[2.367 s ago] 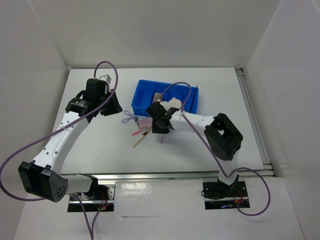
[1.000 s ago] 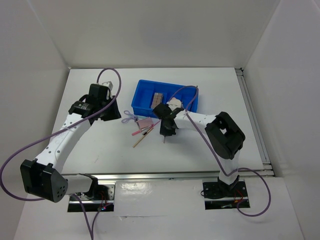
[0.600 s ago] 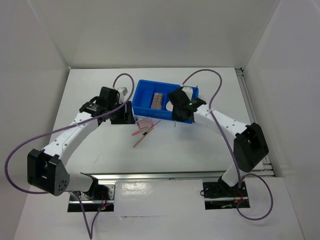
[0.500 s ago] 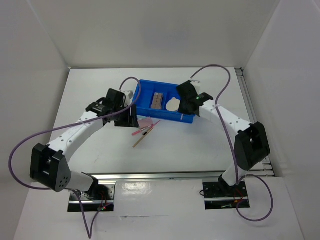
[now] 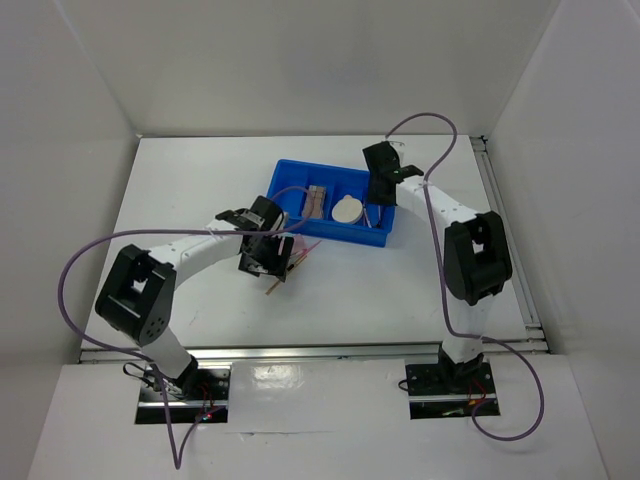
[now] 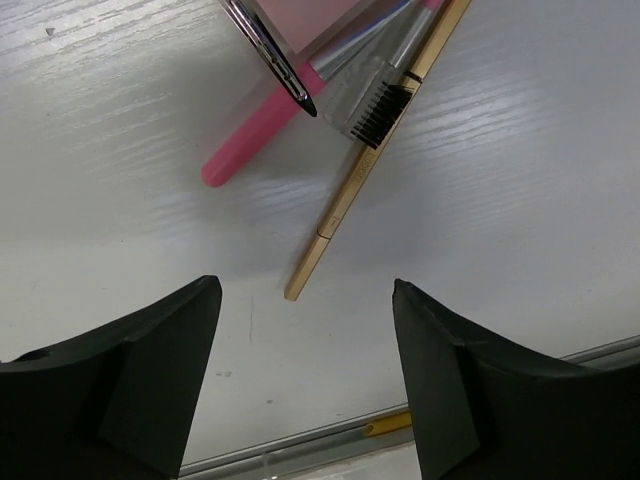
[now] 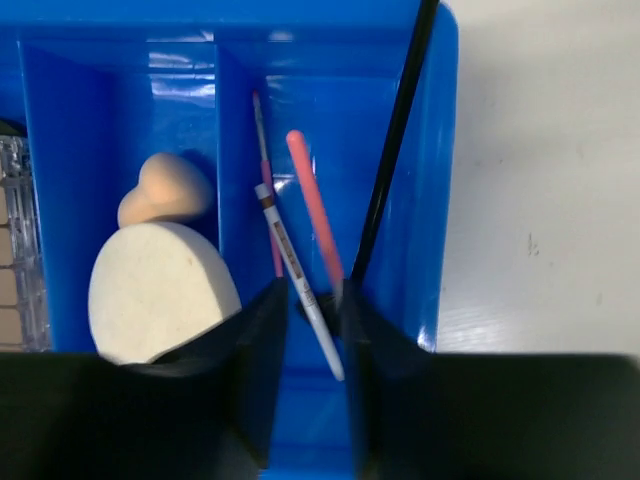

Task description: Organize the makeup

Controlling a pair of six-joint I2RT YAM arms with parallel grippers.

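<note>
My left gripper (image 5: 266, 258) hangs open over the loose makeup on the table. In the left wrist view its jaws (image 6: 305, 292) stand wide apart around the near end of a wooden stick (image 6: 370, 170). Beside that lie a pink stick (image 6: 255, 140), a black-bristled brush (image 6: 378, 108) and the pink pad (image 6: 310, 15). My right gripper (image 5: 378, 192) is over the blue tray's (image 5: 330, 233) right compartment. Its jaws (image 7: 307, 305) are narrowly apart, with a white stick (image 7: 290, 255) lying between them. Pink sticks (image 7: 312, 200) and a black brush handle (image 7: 400, 120) lie alongside.
The cream puff (image 7: 160, 290) and a peach sponge (image 7: 170, 188) fill the tray's middle compartment, and the palette (image 5: 318, 200) its left one. The tray wall (image 7: 440, 150) borders bare table on the right. A metal rail (image 6: 300, 450) marks the table's near edge.
My right gripper carried a thin stick from the table to the tray's right compartment. My left arm swung right and came in over the loose sticks.
</note>
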